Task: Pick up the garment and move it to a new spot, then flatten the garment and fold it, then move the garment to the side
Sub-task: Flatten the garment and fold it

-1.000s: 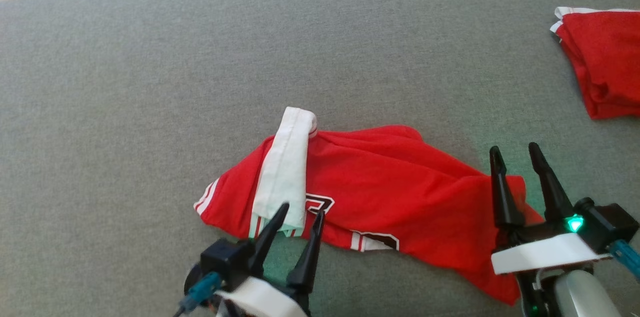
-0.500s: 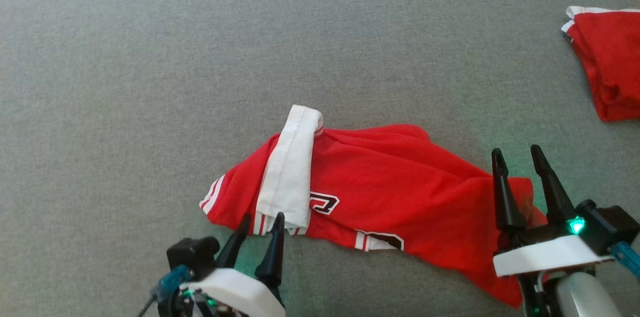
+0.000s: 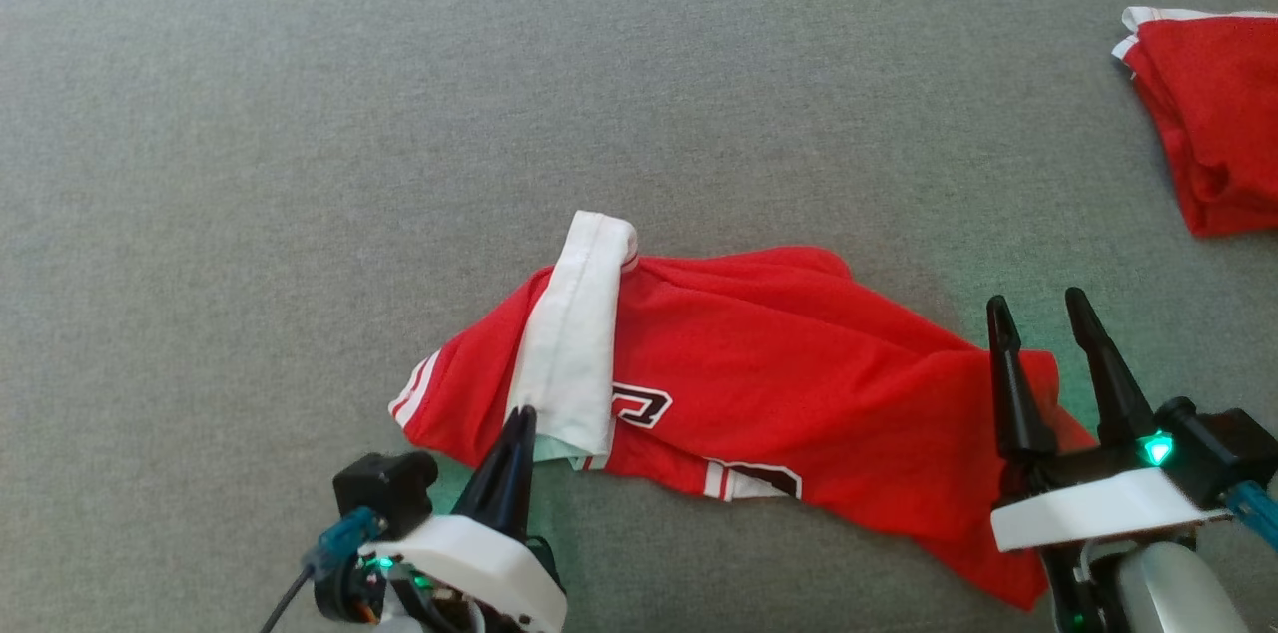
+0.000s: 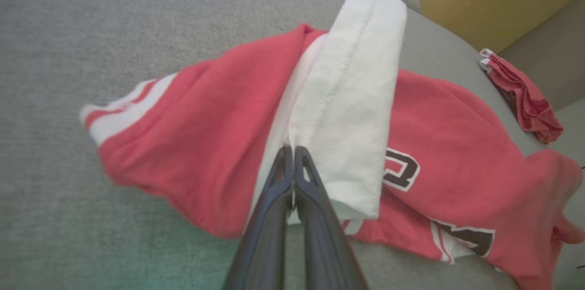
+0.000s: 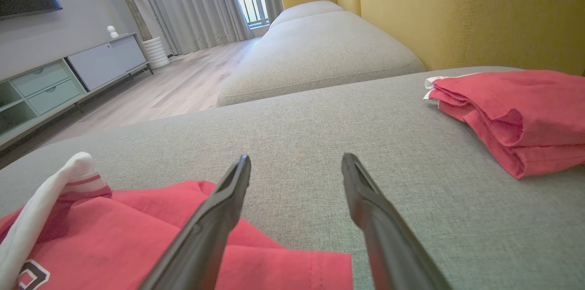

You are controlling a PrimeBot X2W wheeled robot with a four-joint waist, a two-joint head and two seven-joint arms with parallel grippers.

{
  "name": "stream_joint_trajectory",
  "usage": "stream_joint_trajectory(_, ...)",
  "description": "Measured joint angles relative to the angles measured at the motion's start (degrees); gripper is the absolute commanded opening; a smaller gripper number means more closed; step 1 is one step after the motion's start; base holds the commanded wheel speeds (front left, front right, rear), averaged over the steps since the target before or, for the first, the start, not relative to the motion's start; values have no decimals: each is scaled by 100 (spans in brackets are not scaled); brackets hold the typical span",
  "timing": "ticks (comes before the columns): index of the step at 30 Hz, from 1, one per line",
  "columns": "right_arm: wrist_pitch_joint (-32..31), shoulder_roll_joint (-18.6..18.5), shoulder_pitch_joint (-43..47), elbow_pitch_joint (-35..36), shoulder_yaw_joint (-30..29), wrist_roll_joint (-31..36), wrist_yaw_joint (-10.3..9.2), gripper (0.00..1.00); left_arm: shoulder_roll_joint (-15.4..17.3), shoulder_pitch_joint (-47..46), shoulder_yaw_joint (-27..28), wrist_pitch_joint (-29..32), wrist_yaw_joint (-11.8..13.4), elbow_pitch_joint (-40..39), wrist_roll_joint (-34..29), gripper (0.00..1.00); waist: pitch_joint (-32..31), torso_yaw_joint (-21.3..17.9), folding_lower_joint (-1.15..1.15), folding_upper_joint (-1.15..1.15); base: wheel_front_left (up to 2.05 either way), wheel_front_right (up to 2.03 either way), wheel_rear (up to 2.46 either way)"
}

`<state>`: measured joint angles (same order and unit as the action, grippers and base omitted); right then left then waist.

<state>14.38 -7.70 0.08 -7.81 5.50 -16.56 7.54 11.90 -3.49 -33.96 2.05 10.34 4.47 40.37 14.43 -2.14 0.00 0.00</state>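
- Grey sofa cushion [image 3: 300, 164] spreads out under both arms, with a yellow backrest [image 5: 457, 6] beyond it.
- My left gripper [image 3: 520, 413] is clenched, its fingertips pinching the near end of the white band [image 4: 352, 75] on the red garment [image 3: 799, 373].
- The garment lies crumpled near the cushion's front edge, between my two arms.
- My right gripper [image 3: 1034, 297] is spread wide and grasps nothing, with its fingers pointing away above the garment's right end.
- A folded red cloth [image 3: 1208, 114] rests well apart at the far right.
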Motion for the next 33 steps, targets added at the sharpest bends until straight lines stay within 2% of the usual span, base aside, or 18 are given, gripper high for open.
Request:
stream_joint_trajectory(6, 0, 4, 1, -2, -3, 0, 0, 100, 34, 0, -87, 65, -96, -19, 1, 0, -30, 8, 0, 0, 0, 0, 0)
stream_joint_trajectory(9, 0, 8, 1, -3, -4, 0, 0, 100, 141, -31, -88, -168, -126, -182, -156, 0, -59, 7, 0, 0, 0, 0, 0)
stream_joint_trajectory(12, 0, 7, 4, -3, -67, 0, 0, 100, 504, -291, 63, -470, -13, -349, -666, 0, -93, 21, 0, 0, 0, 0, 0)
stream_joint_trajectory(16, 0, -30, 86, 4, -287, 0, 0, 100, 1189, -815, 517, -670, 264, -627, -1269, 0, -136, 43, 0, 0, 0, 0, 0)
stream_joint_trajectory(17, 0, -30, 86, 4, -287, 0, 0, 100, 1189, -815, 517, -670, 264, -627, -1269, 0, -136, 43, 0, 0, 0, 0, 0)
stream_joint_trajectory(21, 0, -189, 291, 0, -404, -1, 0, 100, 1996, -1039, 1000, -657, 581, -761, -1809, 0, -134, 6, 0, 0, 0, 0, 0)
stream_joint_trajectory(23, 0, -274, 355, -3, -450, -11, 0, 100, 2285, -1041, 1247, -610, 706, -849, -1878, 0, -126, -20, 0, 0, 0, 0, 0)
stream_joint_trajectory(28, 0, -431, 412, -9, -326, -190, 0, 100, 2619, -1033, 1589, -557, 800, -944, -1898, 0, -106, -74, 0, 0, 0, 0, 0)
stream_joint_trajectory(33, 0, -693, 407, -38, 355, -609, 0, 100, 2640, -1014, 1615, -508, 831, -1010, -1766, 0, -86, -65, 0, 0, 0, 0, 0)
